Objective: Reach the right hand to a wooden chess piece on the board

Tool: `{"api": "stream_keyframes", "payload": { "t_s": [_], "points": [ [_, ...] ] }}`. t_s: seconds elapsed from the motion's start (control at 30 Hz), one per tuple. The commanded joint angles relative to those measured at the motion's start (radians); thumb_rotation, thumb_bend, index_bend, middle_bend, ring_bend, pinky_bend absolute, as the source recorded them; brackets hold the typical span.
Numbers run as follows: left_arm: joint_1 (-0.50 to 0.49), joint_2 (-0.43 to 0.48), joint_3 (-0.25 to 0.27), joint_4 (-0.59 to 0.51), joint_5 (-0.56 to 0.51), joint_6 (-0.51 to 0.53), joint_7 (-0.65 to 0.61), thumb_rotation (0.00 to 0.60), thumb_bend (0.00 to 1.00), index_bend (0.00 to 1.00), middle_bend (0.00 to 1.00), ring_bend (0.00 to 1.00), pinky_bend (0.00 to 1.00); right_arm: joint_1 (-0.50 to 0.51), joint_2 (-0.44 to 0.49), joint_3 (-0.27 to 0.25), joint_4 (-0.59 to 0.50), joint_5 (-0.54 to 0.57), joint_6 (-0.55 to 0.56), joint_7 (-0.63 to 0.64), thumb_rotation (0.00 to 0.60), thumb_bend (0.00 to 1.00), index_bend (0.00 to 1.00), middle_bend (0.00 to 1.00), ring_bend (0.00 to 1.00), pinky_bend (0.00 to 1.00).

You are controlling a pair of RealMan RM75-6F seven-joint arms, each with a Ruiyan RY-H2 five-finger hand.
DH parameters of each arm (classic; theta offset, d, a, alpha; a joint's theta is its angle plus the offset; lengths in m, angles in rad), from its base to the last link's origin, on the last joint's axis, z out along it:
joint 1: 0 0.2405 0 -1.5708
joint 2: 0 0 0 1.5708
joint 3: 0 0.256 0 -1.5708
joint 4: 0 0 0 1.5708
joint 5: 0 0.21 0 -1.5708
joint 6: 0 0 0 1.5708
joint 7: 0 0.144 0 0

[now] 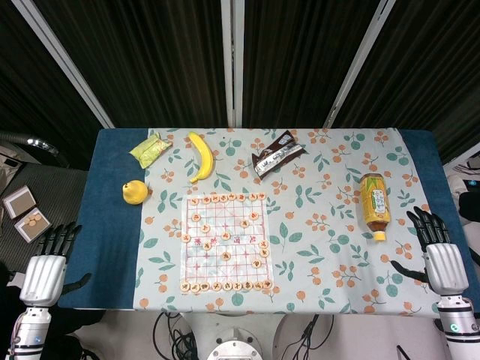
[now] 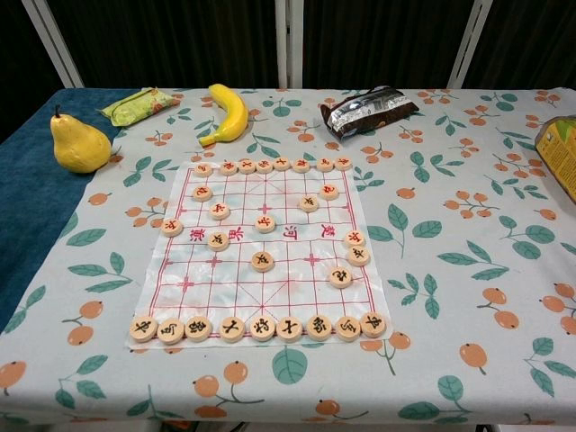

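I see the table [image 1: 112, 225] covered by a leaf-and-fruit patterned cloth [image 1: 330, 225], with the paper board [image 1: 225, 241] lying flat near the middle of it; I take the board as my landmark. Wooden chess pieces [image 2: 262, 261] sit on it: a row along its far edge, a row along its near edge, and a scatter between. Beyond the board's far edge lie a banana [image 1: 200, 155], a dark snack packet [image 1: 277, 154] and a green packet [image 1: 149, 150]. A yellow pear [image 1: 135, 191] stands off the board's far left corner, on the blue part. To the right of the board, well apart, a bottle [image 1: 375, 204] of amber drink lies on its side, cap toward me.

My right hand [image 1: 444, 264] hangs at the table's right edge, past the bottle, fingers spread and holding nothing, well apart from every piece. My left hand [image 1: 45, 270] hangs off the left edge, fingers also apart and empty.
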Motion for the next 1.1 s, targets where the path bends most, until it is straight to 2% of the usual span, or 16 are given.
{"api": "stream_keyframes", "payload": {
  "t_s": [0.03,0.33,0.57,0.7,0.87,1.1],
  "points": [
    [0.000,0.003,0.000,-0.005,0.001,0.001,0.004,0.600,0.13,0.02,0.02,0.00,0.00,-0.002,-0.001,-0.001,0.004,-0.001,0.001,0.006,0.600,0.00,0.00,0.00,0.00,0.00],
    [0.007,0.006,0.007,-0.016,0.001,0.008,0.014,0.600,0.13,0.02,0.02,0.00,0.00,0.001,-0.001,-0.012,0.010,-0.018,-0.004,0.006,0.600,0.00,0.00,0.00,0.00,0.00],
    [0.001,0.010,0.000,-0.008,-0.011,-0.002,0.002,0.600,0.13,0.02,0.02,0.00,0.00,0.053,0.006,-0.015,-0.009,-0.051,-0.062,-0.047,0.600,0.00,0.00,0.00,0.00,0.00],
    [-0.007,0.005,-0.005,-0.003,-0.025,-0.021,0.009,0.600,0.13,0.02,0.02,0.00,0.00,0.128,0.039,-0.020,-0.062,-0.117,-0.134,-0.135,0.600,0.00,0.00,0.00,0.00,0.00],
    [-0.005,0.004,-0.016,-0.001,-0.037,-0.010,0.002,0.600,0.13,0.02,0.02,0.00,0.00,0.241,0.070,-0.004,-0.190,-0.202,-0.229,-0.267,0.600,0.00,0.00,0.00,0.00,0.00],
    [0.004,0.006,-0.019,0.015,-0.056,-0.004,-0.022,0.600,0.13,0.02,0.02,0.00,0.00,0.390,0.037,0.010,-0.262,-0.222,-0.439,-0.409,0.600,0.02,0.00,0.00,0.00,0.00]
  ]
}}
